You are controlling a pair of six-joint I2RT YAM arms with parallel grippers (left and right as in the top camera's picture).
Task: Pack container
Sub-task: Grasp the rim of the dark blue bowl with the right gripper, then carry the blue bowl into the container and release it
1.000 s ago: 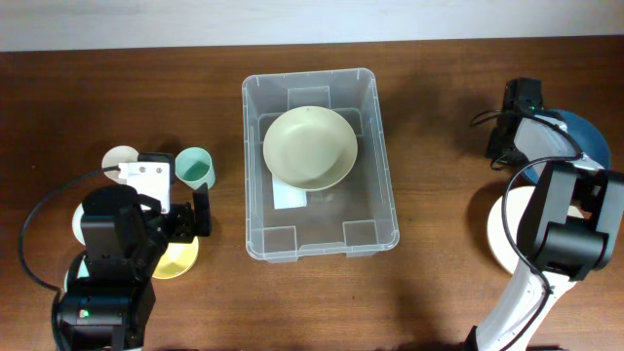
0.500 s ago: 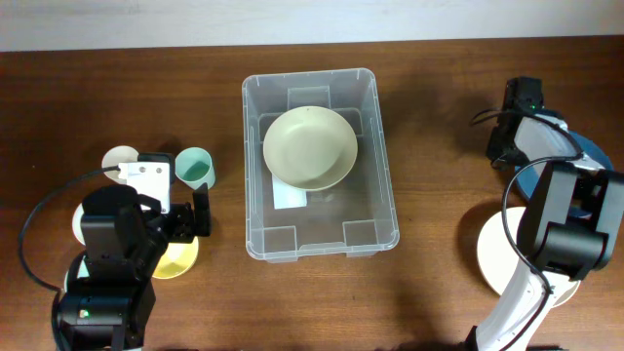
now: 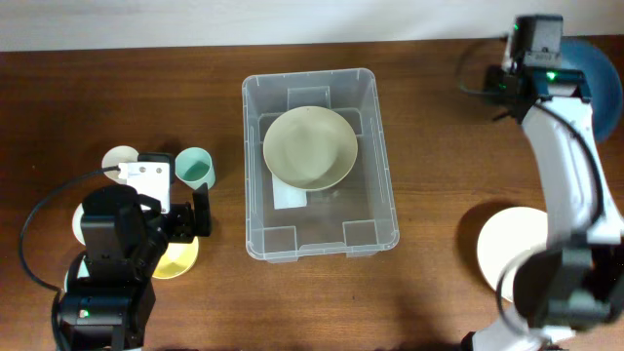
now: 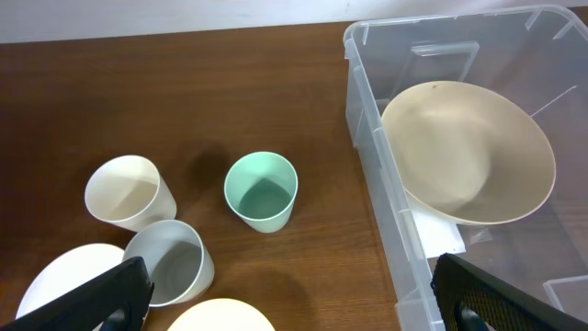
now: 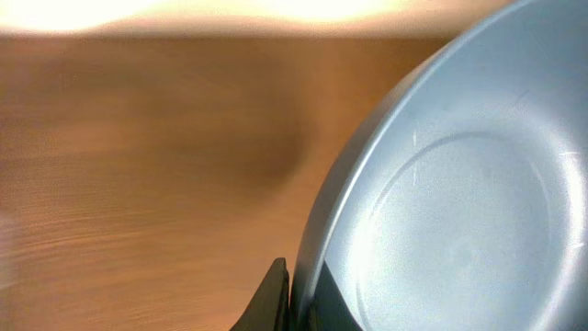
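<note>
Nothing readable anywhere tbh. The white label on the container floor is half under the bowl. Any print is too small.

- Counter: dark brown wood grain, carrying all items listed below except the blue plate.
- Container: clear, rectangular, at the centre of the counter.
- Teal cup: upright, just left of the container.
- Cream cup: upright, left of the teal cup.
- Grey cup: upright, touching the cream cup's near side.
- White plate and yellow plate: at the near left.
- Second white plate: near right, well apart from the container.
- Blue plate: far right corner; held off the counter by the right gripper.
</note>
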